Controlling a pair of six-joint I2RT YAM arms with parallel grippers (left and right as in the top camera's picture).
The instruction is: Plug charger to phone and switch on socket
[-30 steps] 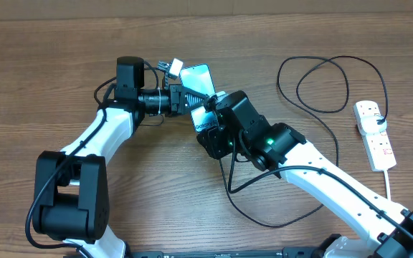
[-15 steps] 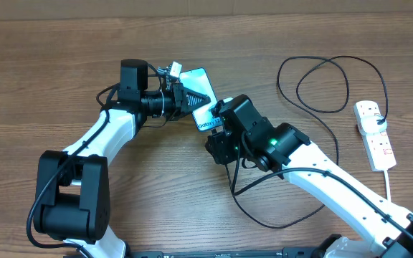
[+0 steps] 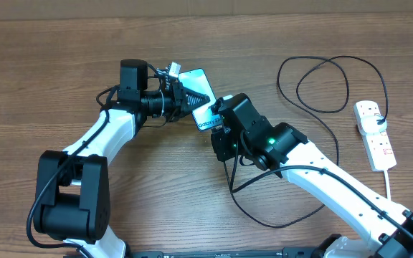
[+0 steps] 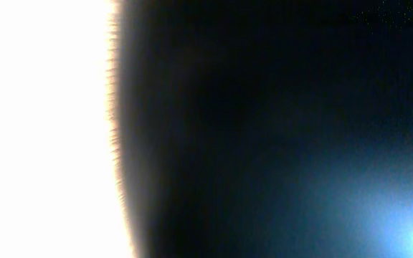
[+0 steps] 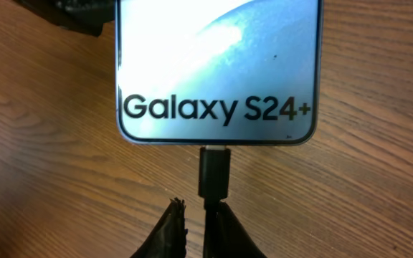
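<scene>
The phone (image 3: 201, 100) is held slanted above the table's middle, its light blue screen reading "Galaxy S24+" (image 5: 217, 72). My left gripper (image 3: 191, 97) is shut on the phone's side edge. The left wrist view is only white glare and dark blur. The charger's black connector tip (image 5: 214, 172) sits in the port on the phone's bottom edge. Its cable (image 3: 321, 86) loops off to the right. My right gripper (image 5: 196, 209) is just behind the connector, jaws narrowed to a slit. The cable rests against the right finger (image 5: 229, 229); the left finger stands apart from it. The socket (image 3: 375, 136) lies at the far right.
The black cable trails under my right arm and curls over the wood near the front (image 3: 264, 215). The socket's white cord (image 3: 391, 183) runs toward the front right edge. A cardboard-coloured wall (image 3: 264, 6) borders the table's back.
The left gripper and phone turned a little. The right gripper drew back slightly from the phone, and its jaws narrowed from wide to nearly closed.
</scene>
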